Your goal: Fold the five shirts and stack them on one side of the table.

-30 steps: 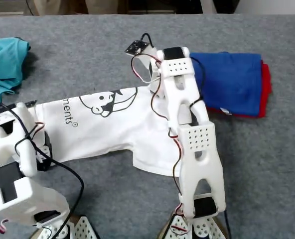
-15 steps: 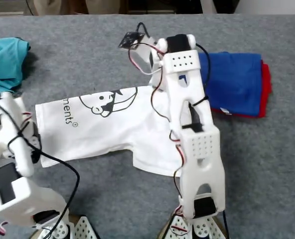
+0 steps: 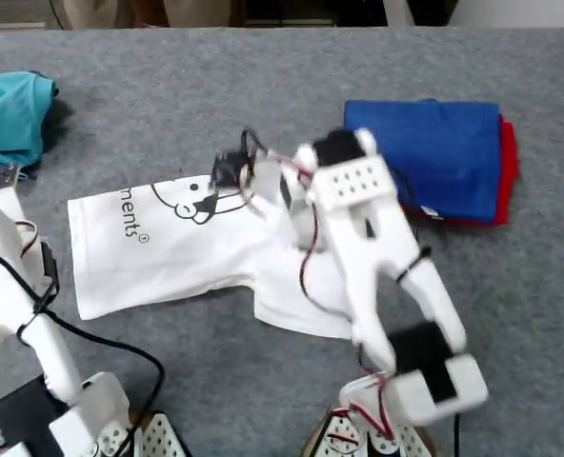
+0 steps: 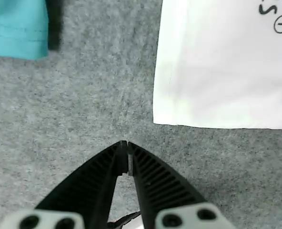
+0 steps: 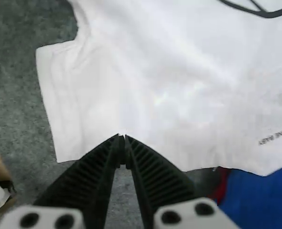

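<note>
Grey tabletop [image 3: 168, 105], white shirt [image 3: 196, 252] spread mid-table, folded blue shirt [image 3: 434, 157] stacked on the red shirt [image 3: 509, 162] nearby, right end effector [image 5: 121, 143] clenched empty over the white shirt, left end effector [image 4: 126, 149] clenched empty above bare tabletop just off its corner.

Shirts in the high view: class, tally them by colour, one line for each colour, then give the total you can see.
White shirt: 1
Blue shirt: 1
Red shirt: 1
Teal shirt: 1
Total: 4 shirts
</note>
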You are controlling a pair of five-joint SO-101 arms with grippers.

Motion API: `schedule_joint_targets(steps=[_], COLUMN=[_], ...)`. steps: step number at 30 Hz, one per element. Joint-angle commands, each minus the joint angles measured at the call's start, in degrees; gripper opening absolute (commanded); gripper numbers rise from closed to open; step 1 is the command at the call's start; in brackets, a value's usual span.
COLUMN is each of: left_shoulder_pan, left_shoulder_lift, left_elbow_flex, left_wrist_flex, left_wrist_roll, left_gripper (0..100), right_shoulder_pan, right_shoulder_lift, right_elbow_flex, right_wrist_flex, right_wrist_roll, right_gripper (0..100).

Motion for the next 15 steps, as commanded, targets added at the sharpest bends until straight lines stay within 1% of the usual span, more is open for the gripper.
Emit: schedule_joint_targets(steps=[1, 6, 11, 15], left_shoulder_pan=[-0.44, -0.44, -0.53, -0.53], left_shoulder_lift=[-2.15, -2.15, -2.15, -2.15], left_elbow_flex=[1.32, 2.11, 2.37, 2.37], left_wrist_flex=[-1.23, -1.58, -1.58, -1.58], left_wrist_roll=[-0.62, -0.7, -0.7, -0.7], left_gripper=[2, 2, 2, 2], right_shoulder_pan=[-1.98, -7.25, -11.38, -11.3], right_shoulder_lift=[-8.66, -15.16, -17.1, -17.1], right_elbow_flex=[10.59, 22.11, 31.34, 37.23], right_wrist_flex=[-3.43, -6.68, -12.84, -20.75], right_wrist_roll=[0.79, 0.88, 0.44, 0.44], right_gripper=[1.4, 12.7, 13.4, 13.4])
